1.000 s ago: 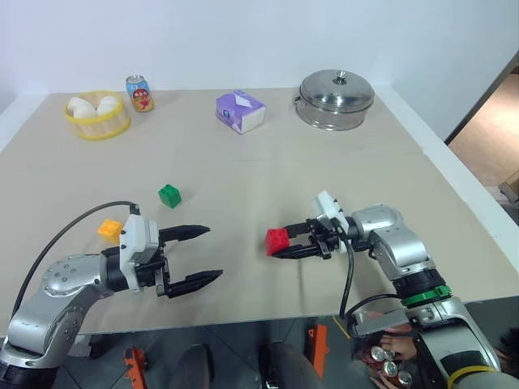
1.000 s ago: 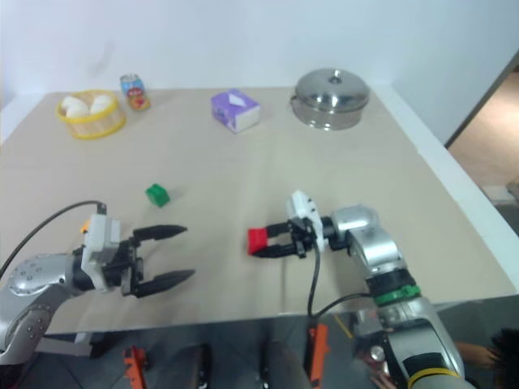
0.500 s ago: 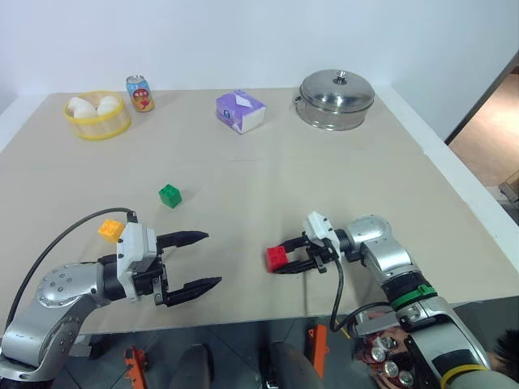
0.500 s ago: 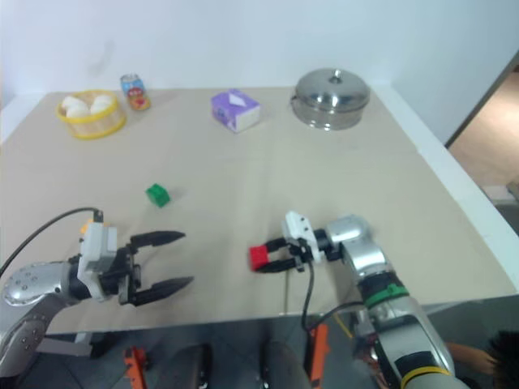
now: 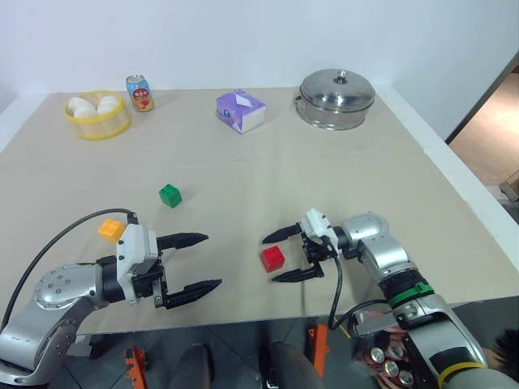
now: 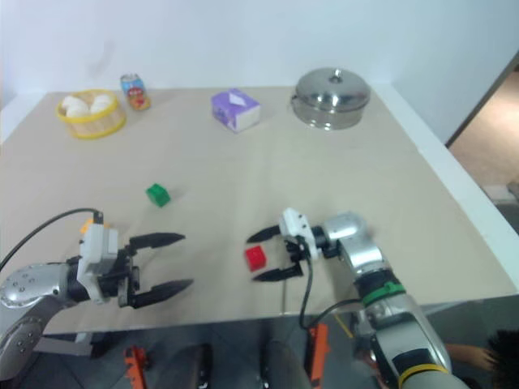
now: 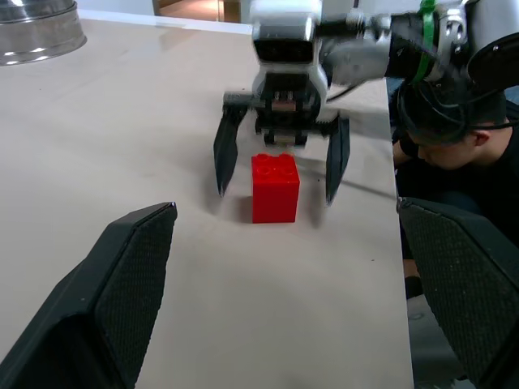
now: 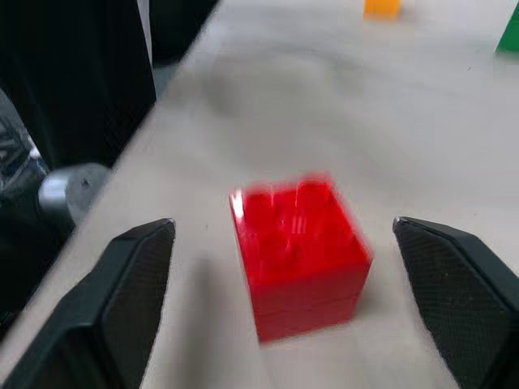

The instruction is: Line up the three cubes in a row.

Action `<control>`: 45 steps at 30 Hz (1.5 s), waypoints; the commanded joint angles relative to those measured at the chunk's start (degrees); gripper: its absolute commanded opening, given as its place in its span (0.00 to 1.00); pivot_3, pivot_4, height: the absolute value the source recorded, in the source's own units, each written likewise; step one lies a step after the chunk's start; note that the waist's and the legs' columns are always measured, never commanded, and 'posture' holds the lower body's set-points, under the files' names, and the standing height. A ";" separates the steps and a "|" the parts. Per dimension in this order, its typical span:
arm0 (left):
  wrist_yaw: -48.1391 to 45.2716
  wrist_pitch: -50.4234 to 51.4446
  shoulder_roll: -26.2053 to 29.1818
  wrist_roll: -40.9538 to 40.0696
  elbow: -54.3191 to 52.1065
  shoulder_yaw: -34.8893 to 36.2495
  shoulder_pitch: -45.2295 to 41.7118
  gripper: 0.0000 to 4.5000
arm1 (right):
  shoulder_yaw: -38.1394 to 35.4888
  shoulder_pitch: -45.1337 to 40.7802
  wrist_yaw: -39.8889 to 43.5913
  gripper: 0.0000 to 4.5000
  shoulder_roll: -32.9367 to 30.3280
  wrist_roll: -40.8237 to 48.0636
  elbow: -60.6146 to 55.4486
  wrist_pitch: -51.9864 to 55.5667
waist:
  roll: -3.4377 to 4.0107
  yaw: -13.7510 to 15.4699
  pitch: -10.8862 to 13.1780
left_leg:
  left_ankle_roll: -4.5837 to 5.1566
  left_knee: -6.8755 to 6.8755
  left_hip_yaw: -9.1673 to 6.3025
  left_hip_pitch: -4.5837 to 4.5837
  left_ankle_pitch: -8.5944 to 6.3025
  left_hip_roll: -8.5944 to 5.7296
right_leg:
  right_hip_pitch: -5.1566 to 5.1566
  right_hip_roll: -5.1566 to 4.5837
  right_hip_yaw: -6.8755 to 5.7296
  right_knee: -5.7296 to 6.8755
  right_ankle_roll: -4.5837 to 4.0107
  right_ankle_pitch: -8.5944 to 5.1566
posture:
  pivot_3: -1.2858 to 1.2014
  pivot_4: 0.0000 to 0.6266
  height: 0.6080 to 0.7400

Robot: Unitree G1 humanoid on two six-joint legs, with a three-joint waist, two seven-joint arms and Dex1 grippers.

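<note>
Red cube sits on the table between the spread fingers of the right pincer, untouched.

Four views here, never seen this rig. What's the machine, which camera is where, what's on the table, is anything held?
It's a humanoid robot with two arms, each ending in a two-finger black gripper. Two pictures come from a stereo camera on its head, looking down over a beige table. The other two come from cameras on each wrist, looking along that gripper's fingers.

On the table: a red cube, a green cube and a yellow-orange cube, plus a purple tissue box, a steel lidded pot, a drink can and a yellow basket of white items.

Nothing is held. The right gripper is open with the red cube standing on the table between its fingers, untouched. The left gripper is open and empty. A person shows at the table edge in the left wrist view.
</note>
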 commanded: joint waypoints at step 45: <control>14.55 10.45 -6.88 28.18 61.02 -11.73 -50.65 0.88 | -9.46 -1.59 -29.84 1.00 9.32 6.26 -20.25 15.64 | -0.10 -0.01 -0.05 | -0.02 0.15 -0.06 -0.57 0.02 -0.03 | -0.53 0.10 -0.05 0.11 0.09 0.19 | 0.52 0.24 1.00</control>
